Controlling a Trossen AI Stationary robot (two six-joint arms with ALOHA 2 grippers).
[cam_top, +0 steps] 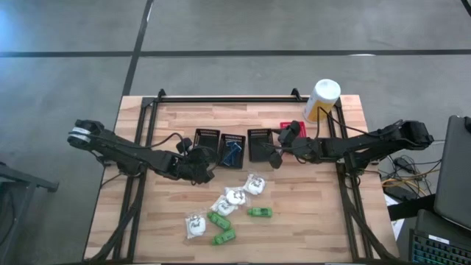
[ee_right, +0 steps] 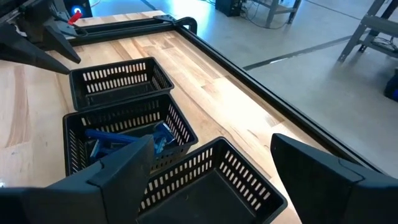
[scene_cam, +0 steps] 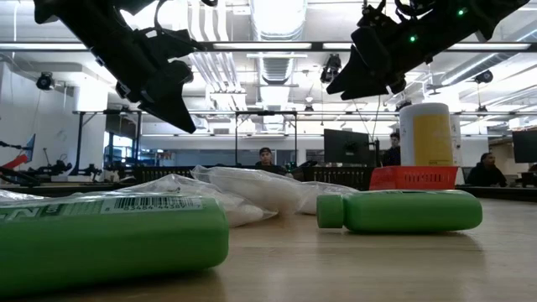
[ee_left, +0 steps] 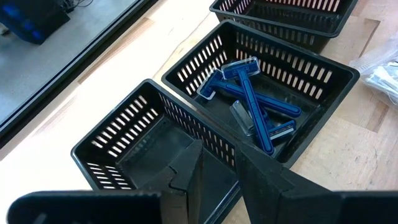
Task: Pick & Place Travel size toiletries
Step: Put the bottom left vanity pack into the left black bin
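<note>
Bright ceiling lights (scene_cam: 277, 17) glare overhead; nearest green packet (scene_cam: 109, 239) looks perhaps blurred.

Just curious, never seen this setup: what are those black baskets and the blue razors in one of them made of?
The black baskets look like moulded plastic with a dull sheen: thin slotted walls and crisp, even rims. The blue razors also seem plastic, glossy and slightly translucent at the heads; any metal blade is too small to tell.

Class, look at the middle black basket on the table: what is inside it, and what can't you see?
Inside the middle black basket lie blue razors, crossed over one another. The exact count is unclear, and the basket floor beneath them is covered. The left gripper hovers over the neighbouring basket.
</note>
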